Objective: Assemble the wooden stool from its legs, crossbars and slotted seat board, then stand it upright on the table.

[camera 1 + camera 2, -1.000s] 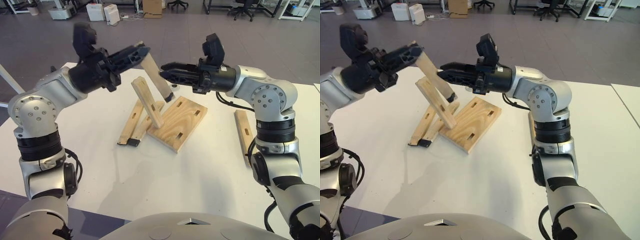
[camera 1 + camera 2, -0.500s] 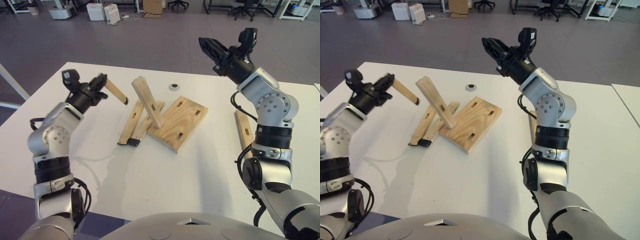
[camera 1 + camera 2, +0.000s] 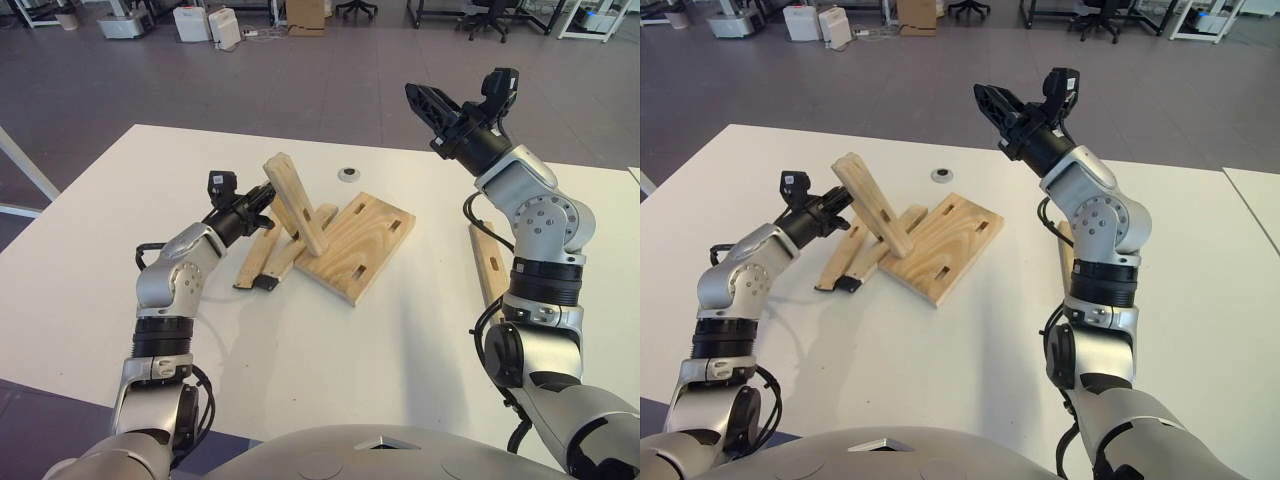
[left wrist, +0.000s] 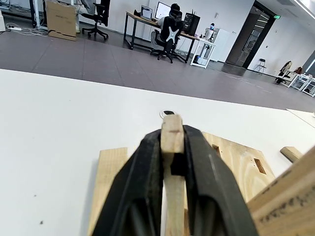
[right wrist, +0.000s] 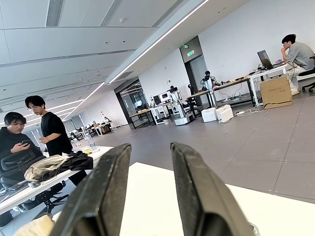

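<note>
now, left pincer clamped on squared pale wood leg, black right pincer apart

Left end effector grips a leg; right end effector raised, fingers apart

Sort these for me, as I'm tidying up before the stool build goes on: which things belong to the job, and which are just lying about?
For the job:
- slotted seat board
- leaning leg
- two flat pieces beside the board
- right-hand leg
- wooden piece, held in the left gripper

Lying about:
- small round grey object on the table behind the board
</note>
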Robot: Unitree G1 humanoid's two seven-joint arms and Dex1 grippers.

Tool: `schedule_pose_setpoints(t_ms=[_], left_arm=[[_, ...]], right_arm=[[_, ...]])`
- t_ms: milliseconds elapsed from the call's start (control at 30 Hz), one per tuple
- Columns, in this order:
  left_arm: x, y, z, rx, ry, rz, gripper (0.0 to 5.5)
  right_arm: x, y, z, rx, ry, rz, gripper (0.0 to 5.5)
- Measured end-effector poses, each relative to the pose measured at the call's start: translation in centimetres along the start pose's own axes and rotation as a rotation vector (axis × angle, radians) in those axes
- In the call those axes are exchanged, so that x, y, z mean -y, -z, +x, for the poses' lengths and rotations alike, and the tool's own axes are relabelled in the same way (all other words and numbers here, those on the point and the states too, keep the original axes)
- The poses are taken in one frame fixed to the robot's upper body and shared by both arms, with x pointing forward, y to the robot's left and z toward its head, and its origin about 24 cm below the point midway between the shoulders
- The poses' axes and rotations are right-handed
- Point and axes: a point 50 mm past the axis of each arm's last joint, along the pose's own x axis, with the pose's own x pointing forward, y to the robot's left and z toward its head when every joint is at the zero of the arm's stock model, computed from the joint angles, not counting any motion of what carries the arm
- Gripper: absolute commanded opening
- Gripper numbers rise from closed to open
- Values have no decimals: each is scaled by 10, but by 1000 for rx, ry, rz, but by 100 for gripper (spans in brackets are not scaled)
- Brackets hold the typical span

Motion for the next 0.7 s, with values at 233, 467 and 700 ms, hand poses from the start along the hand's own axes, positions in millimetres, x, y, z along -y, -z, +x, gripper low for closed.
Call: schedule_pose_setpoints(t_ms=[233,467,700], left_arm=[[5,1,4,2,17,-15,40],[15,-2,5,12,65,-42,40],[-1,6,10,-5,64,30,40]], right_arm=[[3,7,-4,-15,17,12,151],[2,10,-3,-28,16,10,151],[1,12,-2,-33,13,13,151]])
